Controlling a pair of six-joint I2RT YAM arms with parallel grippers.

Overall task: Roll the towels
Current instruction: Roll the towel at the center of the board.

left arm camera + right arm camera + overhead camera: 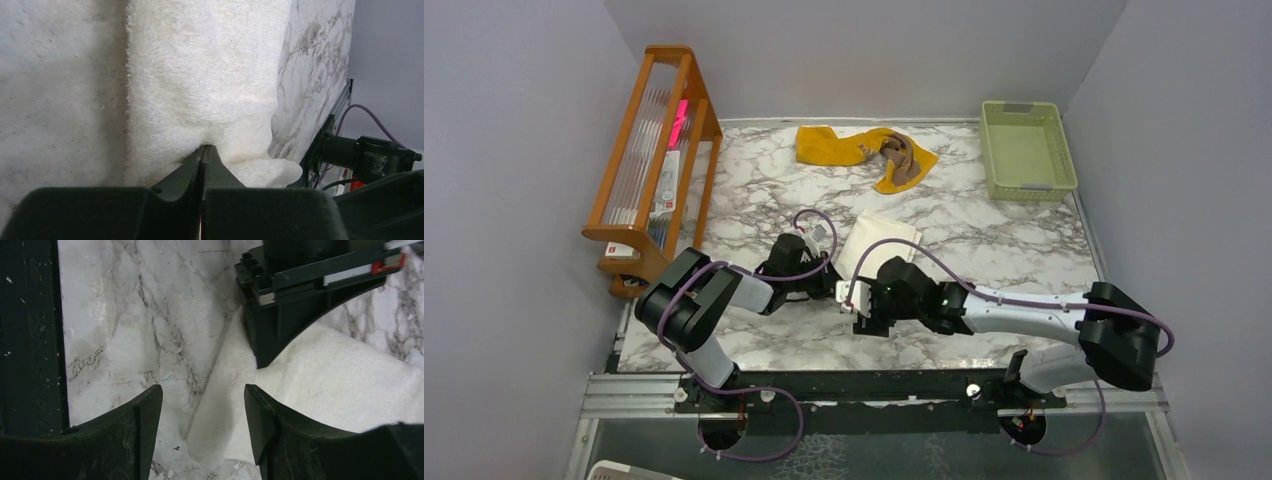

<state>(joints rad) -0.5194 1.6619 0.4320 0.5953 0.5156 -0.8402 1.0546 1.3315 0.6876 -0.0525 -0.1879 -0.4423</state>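
Left of centre in the top view, the left tool (832, 283) is closed on the lower-left edge of the cream-white towel (879, 240). The pinch takes only a small pucker of pile, so a sideways pull would likely slip it free, or drag the whole cloth across the worktop (984, 260) instead of turning a roll. The towel lies on the worktop, running from that tool up toward frame centre. Just to the right, the right tool (864, 305) stands open over the towel's lower corner, holding nothing; closing here may catch one layer only. At upper centre the mustard yellow towel (834, 145) and brown towel (900, 160) lie heaped together, unrolled.
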